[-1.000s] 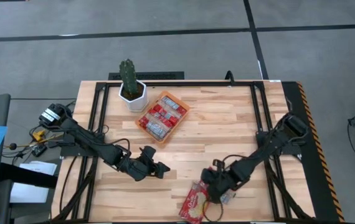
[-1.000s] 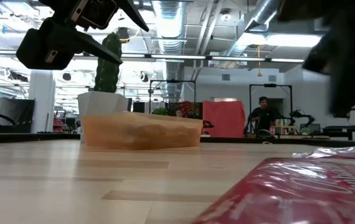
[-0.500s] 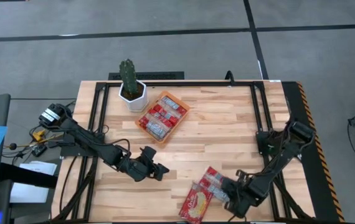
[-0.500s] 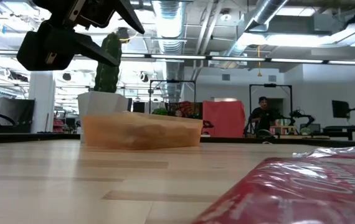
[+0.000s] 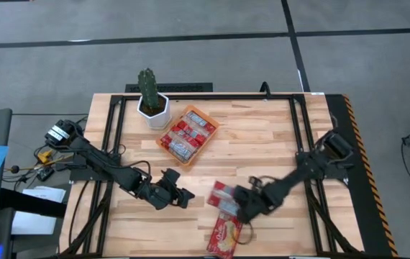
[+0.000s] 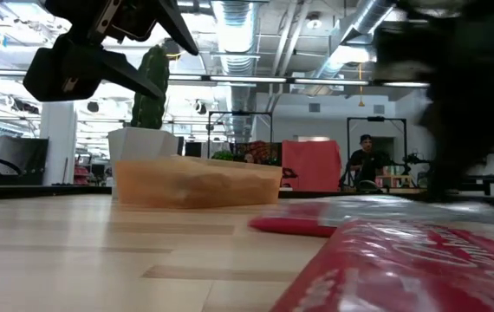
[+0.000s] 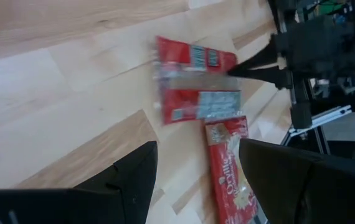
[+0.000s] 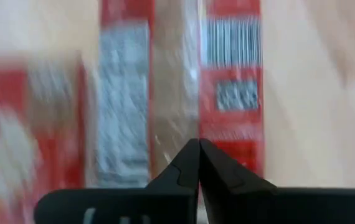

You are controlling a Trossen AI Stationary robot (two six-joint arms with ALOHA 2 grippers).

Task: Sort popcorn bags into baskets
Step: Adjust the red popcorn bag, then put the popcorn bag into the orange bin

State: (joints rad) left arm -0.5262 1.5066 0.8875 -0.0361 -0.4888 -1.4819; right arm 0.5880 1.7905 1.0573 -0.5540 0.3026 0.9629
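Note:
One red-and-silver popcorn bag (image 5: 221, 198) lies flat on the table near its near edge, also seen in the left wrist view (image 7: 193, 81) and the low view (image 6: 308, 225). My right gripper (image 5: 239, 208), shut, is at this bag's right end. A second red bag (image 5: 224, 236) lies flat at the near edge. The orange tray (image 5: 215, 129) sits further back and holds several bags. My left gripper (image 5: 185, 194) hangs open above the table, left of the first bag, touching nothing. My right gripper meets the popcorn bag at its end by the barcode (image 8: 227, 149) with its shut fingertips (image 7: 243, 68), slanting down from the table's right. Whether they press on top of it or push its edge, I cannot tell. The bag lies flat on the table.
A white pot with a green cactus (image 5: 152, 108) stands at the far left, beside the tray. Black frame rails run along the table's left, right and far sides. Bare wood lies between the tray and the bags. A person shows far off in the room behind (image 6: 366, 160).
My right gripper drew back toward the near right corner, then swept left again, staying shut. The popcorn bag beside it has slid along the table toward the left and slightly toward the far edge. The second bag at the near edge has stayed put.

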